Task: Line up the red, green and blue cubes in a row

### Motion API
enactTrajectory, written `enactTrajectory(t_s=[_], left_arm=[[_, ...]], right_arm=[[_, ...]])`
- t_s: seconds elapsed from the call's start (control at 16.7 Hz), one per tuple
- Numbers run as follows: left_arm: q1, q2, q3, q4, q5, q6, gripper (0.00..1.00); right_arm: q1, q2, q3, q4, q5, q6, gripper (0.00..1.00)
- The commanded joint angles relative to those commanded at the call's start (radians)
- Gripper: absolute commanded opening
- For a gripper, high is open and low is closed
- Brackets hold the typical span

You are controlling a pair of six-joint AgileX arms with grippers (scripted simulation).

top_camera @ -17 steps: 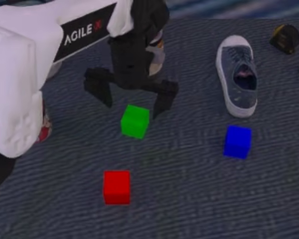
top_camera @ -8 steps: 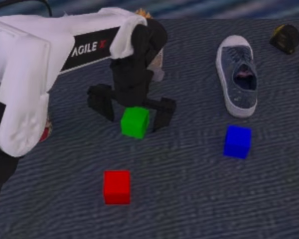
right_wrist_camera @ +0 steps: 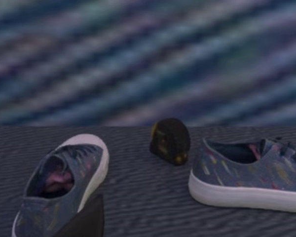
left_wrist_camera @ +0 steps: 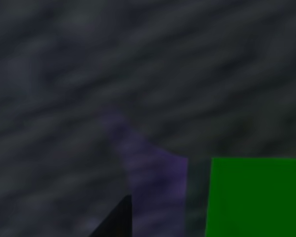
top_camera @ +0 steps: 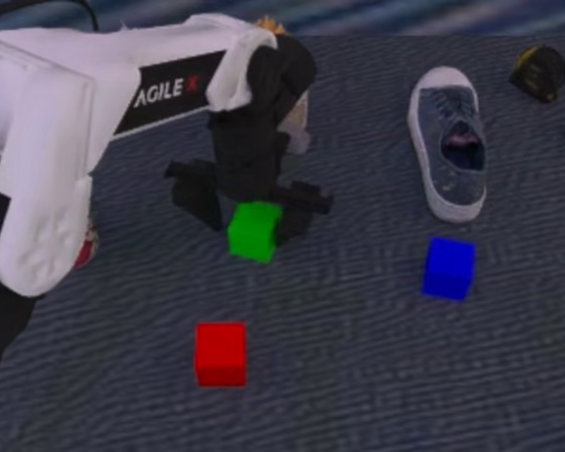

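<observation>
The green cube (top_camera: 255, 231) sits left of the desk (top_camera: 358, 377) centre, with the left gripper (top_camera: 250, 200) over its far side and a jaw on either flank. The red cube (top_camera: 220, 354) lies nearer the front, slightly left of it. The blue cube (top_camera: 449, 268) lies well to the right. Just behind that one is a sneaker (top_camera: 448, 141), and a tape measure (top_camera: 539, 72) sits at the far right corner.

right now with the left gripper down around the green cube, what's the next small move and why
Probably close the left gripper on the green cube. The top view shows its fingers open, one on each side of the cube and low against it, so nothing is gripped yet. Once it is held, it could be lifted toward the red cube and blue cube to start the row.
</observation>
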State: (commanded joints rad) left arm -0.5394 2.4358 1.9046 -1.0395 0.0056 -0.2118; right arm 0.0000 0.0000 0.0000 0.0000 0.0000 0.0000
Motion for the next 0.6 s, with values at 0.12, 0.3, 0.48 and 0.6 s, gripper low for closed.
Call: enactTrajectory(t_s=[0.12,0.3,0.48,0.6], left_arm=[[0.0,0.0,0.0,0.0,0.0,0.0,0.32],[0.0,0.0,0.0,0.0,0.0,0.0,0.1],[0.0,0.0,0.0,0.0,0.0,0.0,0.0],[0.0,0.0,0.0,0.0,0.0,0.0,0.0]], right_arm=[[0.0,0.0,0.0,0.0,0.0,0.0,1.0],[0.0,0.0,0.0,0.0,0.0,0.0,1.0],[0.0,0.0,0.0,0.0,0.0,0.0,1.0],[0.0,0.0,0.0,0.0,0.0,0.0,1.0]])
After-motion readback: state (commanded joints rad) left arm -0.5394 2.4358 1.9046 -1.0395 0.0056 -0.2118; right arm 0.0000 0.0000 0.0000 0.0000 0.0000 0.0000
